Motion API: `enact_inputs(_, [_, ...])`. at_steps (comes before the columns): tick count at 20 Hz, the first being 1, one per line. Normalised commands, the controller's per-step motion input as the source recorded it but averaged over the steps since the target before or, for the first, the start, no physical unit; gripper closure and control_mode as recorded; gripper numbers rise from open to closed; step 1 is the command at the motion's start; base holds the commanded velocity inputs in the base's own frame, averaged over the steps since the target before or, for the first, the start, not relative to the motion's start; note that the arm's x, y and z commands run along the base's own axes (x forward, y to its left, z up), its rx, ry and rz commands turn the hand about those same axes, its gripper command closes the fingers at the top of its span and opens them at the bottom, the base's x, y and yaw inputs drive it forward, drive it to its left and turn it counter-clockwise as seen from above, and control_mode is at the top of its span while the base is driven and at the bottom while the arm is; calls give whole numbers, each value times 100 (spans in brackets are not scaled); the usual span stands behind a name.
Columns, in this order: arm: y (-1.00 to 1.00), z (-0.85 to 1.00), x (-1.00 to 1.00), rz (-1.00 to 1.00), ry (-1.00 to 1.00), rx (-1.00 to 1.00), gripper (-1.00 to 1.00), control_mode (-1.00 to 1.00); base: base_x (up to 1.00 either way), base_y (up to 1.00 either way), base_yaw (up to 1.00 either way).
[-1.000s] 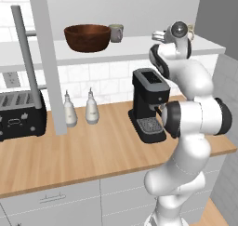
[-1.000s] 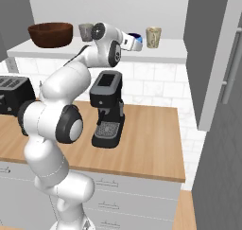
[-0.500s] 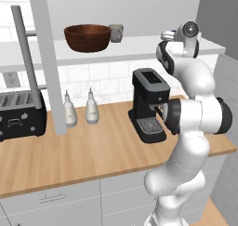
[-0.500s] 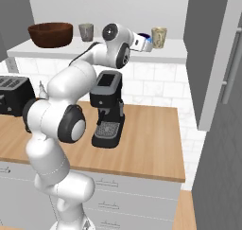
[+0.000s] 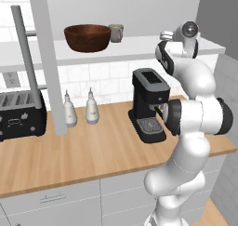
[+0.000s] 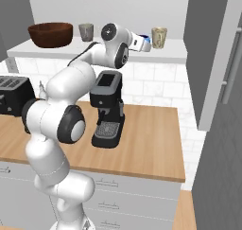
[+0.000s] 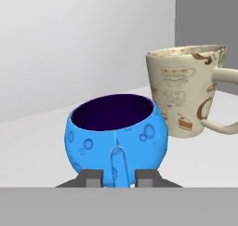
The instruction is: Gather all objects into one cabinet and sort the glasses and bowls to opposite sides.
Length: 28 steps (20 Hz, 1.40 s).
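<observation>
The small blue mug [image 7: 116,136] with its dark inside stands on the white cabinet shelf [image 6: 177,54], right in front of my gripper [image 7: 119,177]. The gripper is open, its fingertips [image 7: 93,176] low at the mug's near side. The beige mug [image 7: 186,97] stands just right of the blue mug, almost touching it, handle to the right. In the right base view my gripper [image 6: 138,43] reaches the blue mug [image 6: 145,46] beside the beige mug [image 6: 159,37]. At the shelf's left end sit the brown bowl [image 5: 87,37] and the grey mug [image 5: 116,33].
A black coffee machine [image 5: 148,104] stands on the wooden counter [image 5: 93,150] under my arm. Two white bottles [image 5: 91,108] and a toaster [image 5: 18,113] are to the left. An open grey cabinet door [image 5: 46,57] hangs left, another [image 6: 208,58] right.
My hand has moved a little right along the shelf, still close to the blue mug. The blue and beige mugs have shifted right; the brown bowl and grey mug have stayed in place.
</observation>
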Motion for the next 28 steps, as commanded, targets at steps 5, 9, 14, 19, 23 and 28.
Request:
enact_inputs(5, [9, 0, -22, 0, -2, 0, -100, -100, 0, 0, 0])
enact_inputs(9, [21, 12, -51, 0, -14, 0, -100, -100, 0, 0, 0])
enact_inputs(14, [66, 1, -57, 0, -3, 0, -100, -100, 0, 0, 0])
enact_inputs(19, [100, 6, -21, 6, 2, 0, -100, -100, 0, 0, 0])
enact_inputs(23, [92, 41, -6, 21, 15, 6, -100, -100, 0, 0, 0])
enact_inputs(28, [57, 29, -8, 28, 21, 13, -100, -100, 0, 0, 0])
